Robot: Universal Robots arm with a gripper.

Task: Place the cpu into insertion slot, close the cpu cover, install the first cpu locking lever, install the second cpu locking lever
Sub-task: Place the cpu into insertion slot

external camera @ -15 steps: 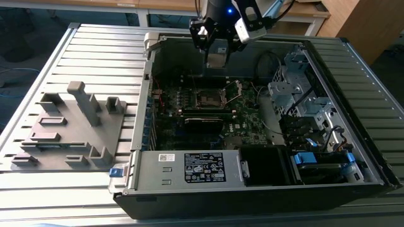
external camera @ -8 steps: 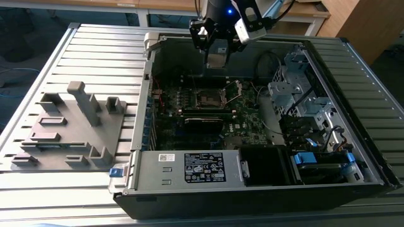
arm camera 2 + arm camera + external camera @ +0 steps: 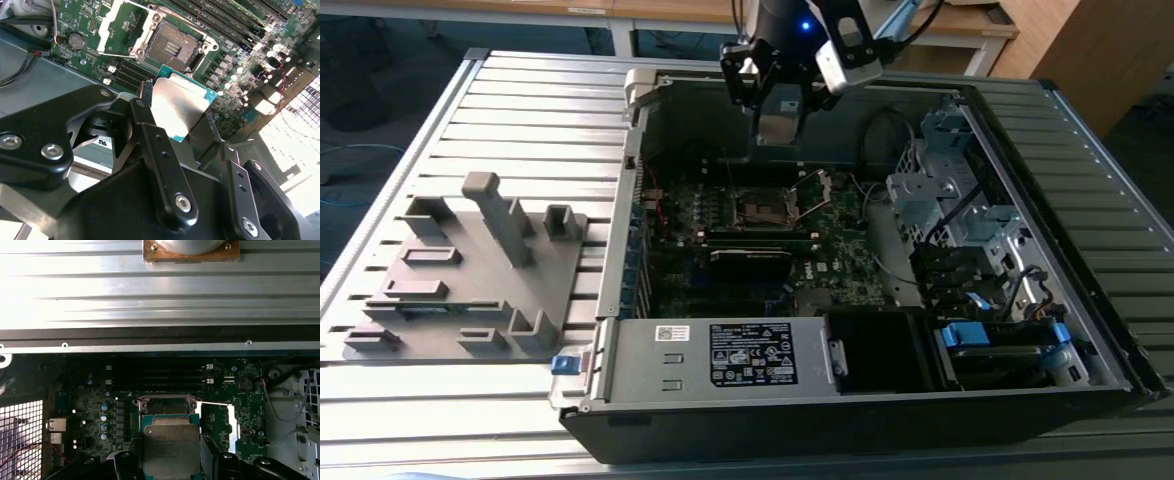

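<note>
Claw (image 3: 175, 119) clamped on the cpu (image 3: 176, 102), hovering above the bare insertion slot (image 3: 172, 47), cpu cover (image 3: 107, 26) flipped open.

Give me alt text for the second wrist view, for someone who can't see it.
The gripper holds the cpu above a green motherboard. Beyond it the insertion slot sits empty, its cpu cover swung open beside it.

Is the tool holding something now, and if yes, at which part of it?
Yes. The tool holds the cpu, pinched at two opposite edges, with its metal top left uncovered.
</note>
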